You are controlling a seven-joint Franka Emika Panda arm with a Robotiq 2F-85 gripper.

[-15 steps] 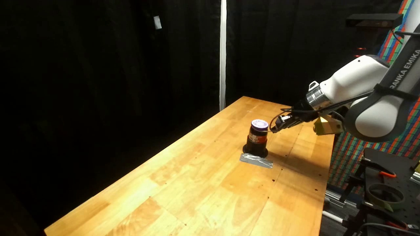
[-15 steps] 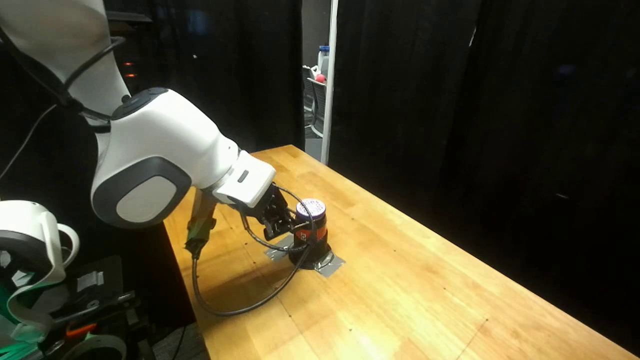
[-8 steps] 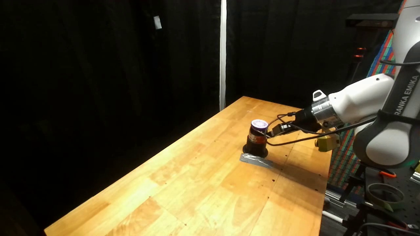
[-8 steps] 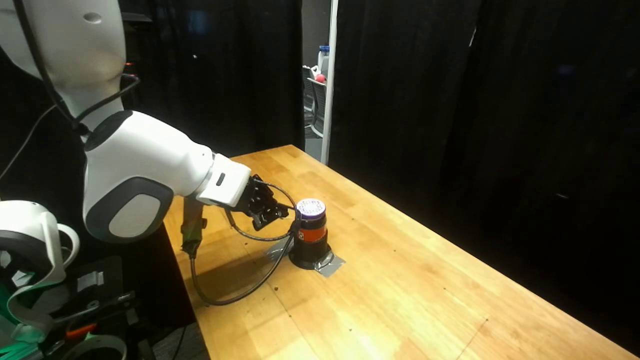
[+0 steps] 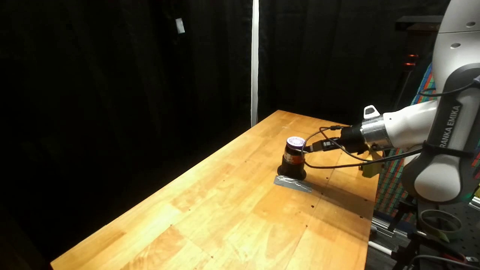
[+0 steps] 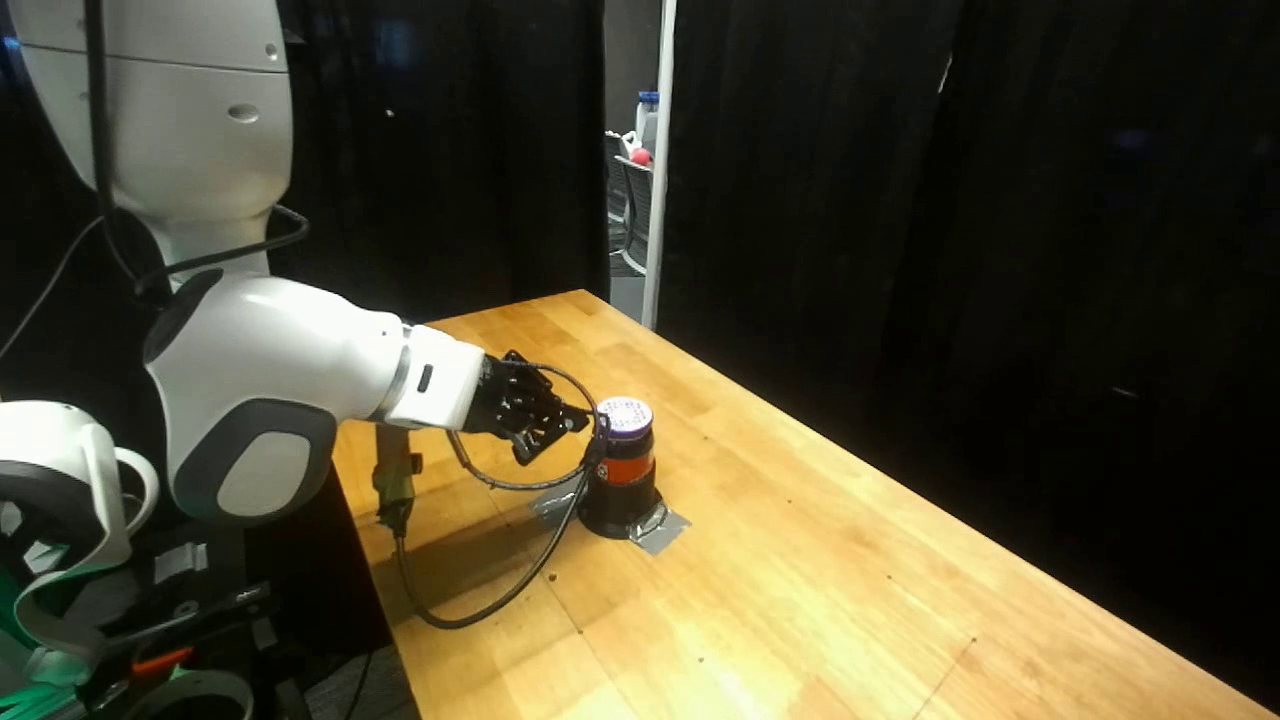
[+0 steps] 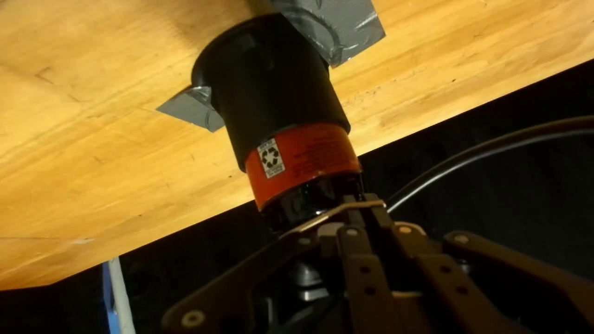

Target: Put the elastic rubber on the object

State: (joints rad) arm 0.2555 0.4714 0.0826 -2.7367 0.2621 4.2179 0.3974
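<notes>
The object is a dark can with a reddish-orange band, standing upright in both exterior views with a pale purple-rimmed top. In the wrist view the can appears upside down. The elastic rubber is a thin tan strand. It runs across my gripper's fingertips and along the can's dark upper part; its far side is hidden. My gripper is at the can's upper side, tilted downward in an exterior view. Its fingers are close together with a narrow dark gap; whether they count as shut is unclear.
The can sits in a black base fixed to the wooden table with grey tape. The arm's black cable loops beside the can. A dark cart with a tape roll stands past the table edge.
The arm has moved, turning the gripper from a steep downward angle to a shallower one. The fingertips stay beside the can's upper part. The cable loop has shifted. The can stays in place.
</notes>
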